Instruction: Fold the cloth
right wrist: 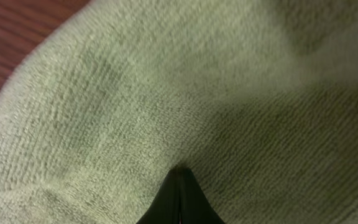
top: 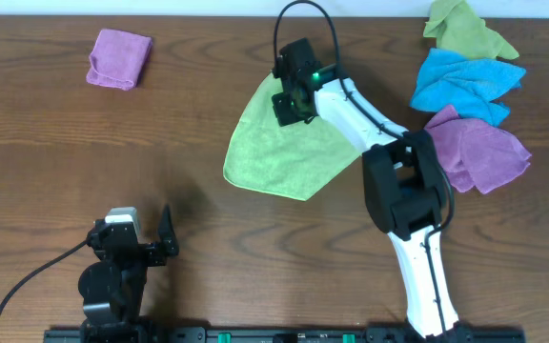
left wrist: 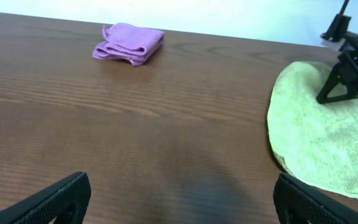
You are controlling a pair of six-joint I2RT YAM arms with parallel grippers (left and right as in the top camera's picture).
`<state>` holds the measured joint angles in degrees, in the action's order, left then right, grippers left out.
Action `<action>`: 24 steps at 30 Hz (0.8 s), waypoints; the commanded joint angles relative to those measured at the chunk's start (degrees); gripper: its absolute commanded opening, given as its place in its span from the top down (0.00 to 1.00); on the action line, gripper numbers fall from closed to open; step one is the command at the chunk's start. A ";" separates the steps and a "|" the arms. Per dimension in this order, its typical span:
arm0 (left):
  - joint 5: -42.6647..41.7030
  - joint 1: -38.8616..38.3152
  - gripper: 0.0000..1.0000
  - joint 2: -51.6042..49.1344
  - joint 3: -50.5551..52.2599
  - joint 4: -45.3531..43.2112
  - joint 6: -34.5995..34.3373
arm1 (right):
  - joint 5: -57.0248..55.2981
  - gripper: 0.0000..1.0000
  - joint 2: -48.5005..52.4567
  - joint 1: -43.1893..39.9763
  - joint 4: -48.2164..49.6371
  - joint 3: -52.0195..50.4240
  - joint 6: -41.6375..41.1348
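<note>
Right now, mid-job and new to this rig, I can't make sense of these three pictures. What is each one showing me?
The wide picture looks down on a brown wooden table with two robot arms. The right end effector is down on the spread light-green cloth; its own close-up shows the fingertips together, apparently pinching the fabric. The left end effector rests near the front edge, open and empty; its camera looks across the table. A folded purple cloth lies far left. A pile of green, blue and purple cloths waits on the right.
</note>
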<state>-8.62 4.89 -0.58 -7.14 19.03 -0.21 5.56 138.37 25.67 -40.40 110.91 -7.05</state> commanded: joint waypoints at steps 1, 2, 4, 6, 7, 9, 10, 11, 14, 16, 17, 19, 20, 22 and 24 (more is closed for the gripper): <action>-0.17 0.31 0.05 0.33 1.25 0.35 -0.63 | 2.40 0.98 1.49 2.78 -0.50 -0.37 -0.50; -0.17 0.31 0.05 0.33 1.25 0.37 -0.63 | 3.37 0.98 1.49 3.43 -0.74 -0.37 -0.28; -0.17 0.31 0.04 0.33 1.25 0.35 -0.63 | 5.84 0.98 1.51 5.16 -1.62 -0.37 0.28; -0.17 0.31 0.05 0.33 1.25 0.35 -0.63 | 7.58 0.99 1.51 7.26 -3.08 -0.37 2.03; -0.17 0.31 0.05 0.33 1.25 0.37 -0.63 | 7.85 0.99 1.51 8.61 -4.22 -0.37 3.21; -0.15 0.31 0.05 0.33 1.25 0.35 -0.63 | 8.00 0.99 1.51 11.45 -6.80 -0.37 5.95; -0.17 0.31 0.05 0.33 1.25 0.37 -0.63 | 8.00 0.99 1.51 13.16 -8.33 -0.37 7.50; -0.17 0.31 0.05 0.33 1.25 0.37 -0.63 | 8.00 0.99 1.51 14.38 -9.31 -0.37 8.50; -0.17 0.31 0.05 0.33 1.25 0.35 -0.63 | 6.71 0.99 1.51 17.77 -10.16 -0.35 10.32; -0.17 0.31 0.05 0.33 1.25 0.37 -0.63 | 5.20 0.99 1.46 18.40 -9.18 -0.31 9.46; -0.17 0.31 0.04 0.33 1.25 0.37 -0.63 | 5.18 0.99 1.46 18.27 -8.81 -0.04 8.79; -0.17 0.31 0.05 0.33 1.25 0.35 -0.63 | 5.31 0.99 1.46 17.25 -8.92 0.87 8.09; -0.17 0.31 0.05 0.33 1.25 0.37 -0.63 | 5.42 0.99 1.42 16.48 -9.60 1.99 7.91; -0.17 0.31 0.05 0.33 1.25 0.37 -0.63 | 5.44 0.99 1.36 15.52 -11.10 4.37 7.93; -0.17 0.31 0.05 0.33 1.25 0.37 -0.63 | 5.42 0.98 1.09 14.43 -14.19 9.20 7.96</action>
<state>-8.62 4.89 -0.58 -7.14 19.03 -0.21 11.73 138.96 42.09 -53.41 115.22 0.69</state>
